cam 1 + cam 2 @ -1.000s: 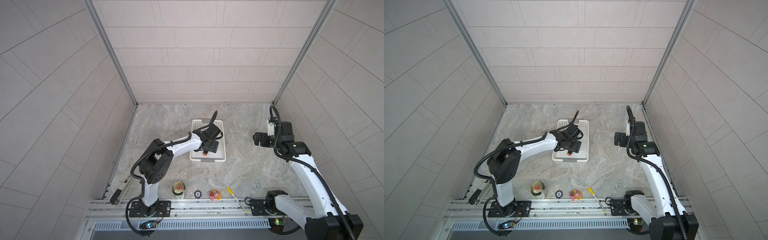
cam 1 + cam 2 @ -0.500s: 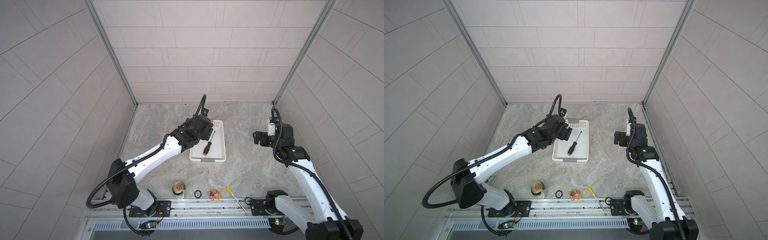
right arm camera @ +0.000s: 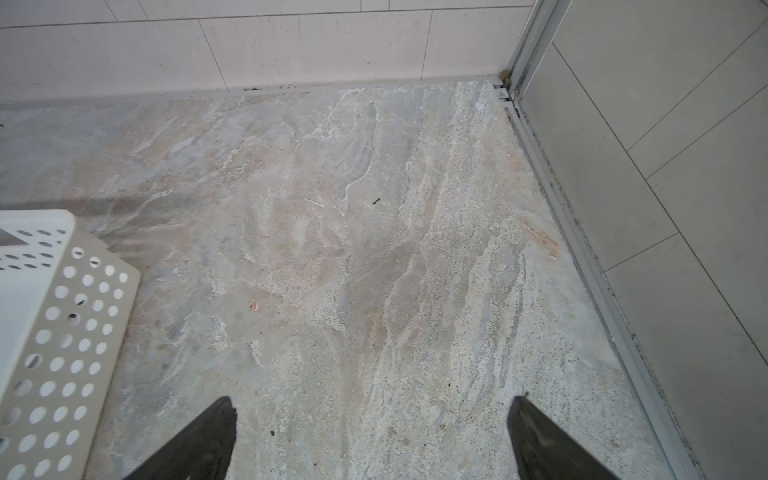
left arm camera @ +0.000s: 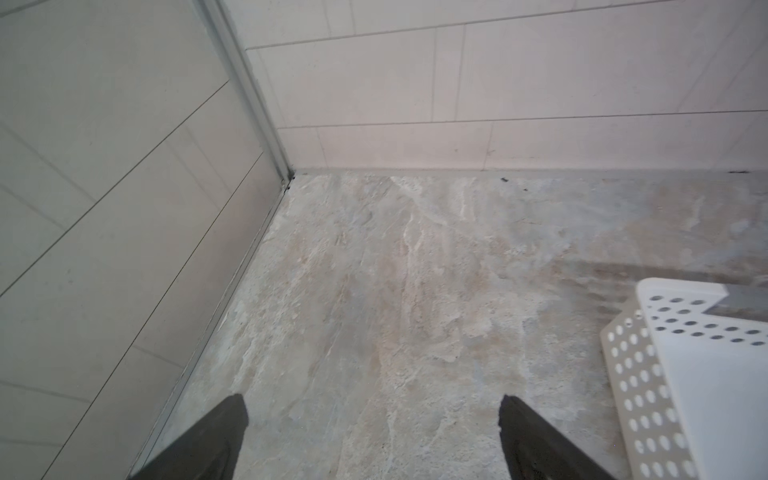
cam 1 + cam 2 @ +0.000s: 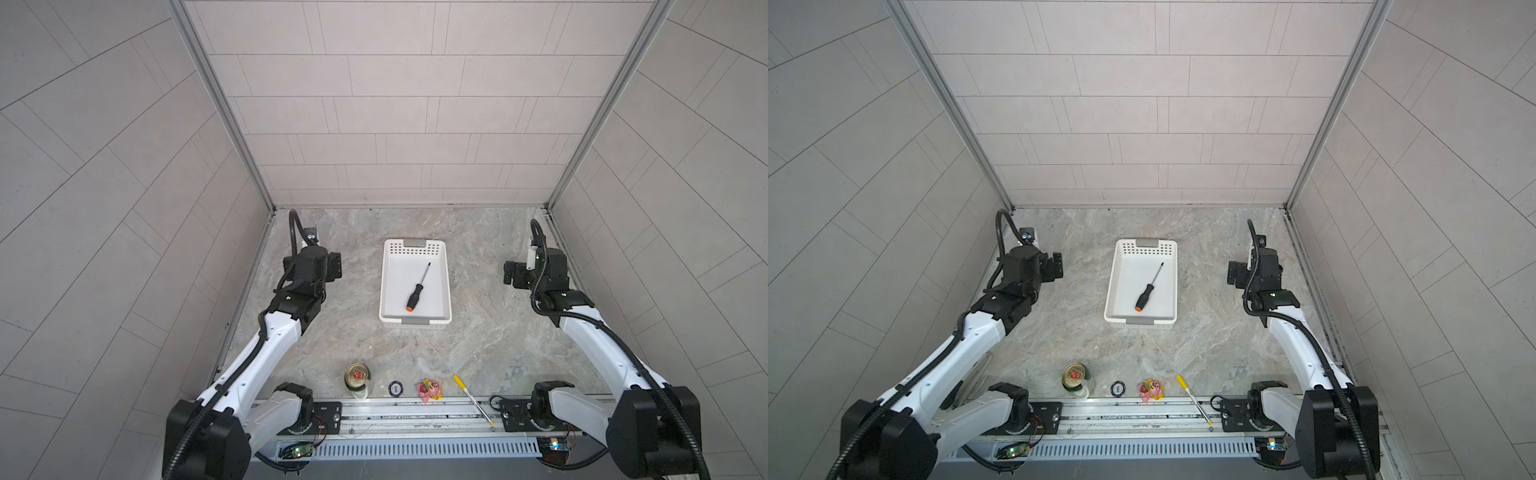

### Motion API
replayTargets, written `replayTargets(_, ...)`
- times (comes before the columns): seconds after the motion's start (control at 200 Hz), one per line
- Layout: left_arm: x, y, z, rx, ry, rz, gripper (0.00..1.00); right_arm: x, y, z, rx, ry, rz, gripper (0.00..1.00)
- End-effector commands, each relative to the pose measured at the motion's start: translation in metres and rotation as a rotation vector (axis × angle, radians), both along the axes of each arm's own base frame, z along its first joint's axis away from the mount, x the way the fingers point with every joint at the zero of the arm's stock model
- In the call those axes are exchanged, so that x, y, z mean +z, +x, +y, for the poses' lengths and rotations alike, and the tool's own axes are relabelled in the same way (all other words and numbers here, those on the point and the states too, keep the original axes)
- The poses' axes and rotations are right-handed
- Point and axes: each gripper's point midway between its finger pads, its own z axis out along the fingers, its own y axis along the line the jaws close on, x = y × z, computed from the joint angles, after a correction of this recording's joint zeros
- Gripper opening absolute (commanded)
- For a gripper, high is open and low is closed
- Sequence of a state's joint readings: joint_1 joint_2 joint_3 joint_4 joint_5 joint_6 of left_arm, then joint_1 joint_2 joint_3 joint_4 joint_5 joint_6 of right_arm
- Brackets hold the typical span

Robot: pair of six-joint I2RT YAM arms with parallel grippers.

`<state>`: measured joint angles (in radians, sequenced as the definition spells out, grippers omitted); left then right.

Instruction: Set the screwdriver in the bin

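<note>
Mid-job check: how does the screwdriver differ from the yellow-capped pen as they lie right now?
The screwdriver lies inside the bin; the pen lies at the table's near edge, partly over the rail. The screwdriver has a thick black handle with an orange end; the pen is thin, yellow-capped. Both lie flat and diagonal, held by nothing.
</note>
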<state>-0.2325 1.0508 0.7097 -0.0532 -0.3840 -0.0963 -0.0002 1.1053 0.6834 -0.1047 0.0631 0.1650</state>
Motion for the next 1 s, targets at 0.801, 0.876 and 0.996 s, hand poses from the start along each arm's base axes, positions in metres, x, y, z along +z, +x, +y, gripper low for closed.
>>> replayTargets(0.801, -0.121, 0.042, 0.047, 0.089, -0.053, -0.021, 1.0, -0.068, 0.043, -0.018, -0.08, -0.138, -0.117, 1.0)
replayTargets(0.876, -0.125, 0.042, 0.043, 0.058, -0.059, -0.024, 1.0, -0.071, 0.041, -0.013, -0.052, -0.132, -0.138, 1.0)
replayTargets(0.996, -0.126, 0.043, 0.042, 0.048, -0.057, -0.024, 1.0, -0.077, 0.041, -0.005, 0.0, -0.135, -0.147, 1.0)
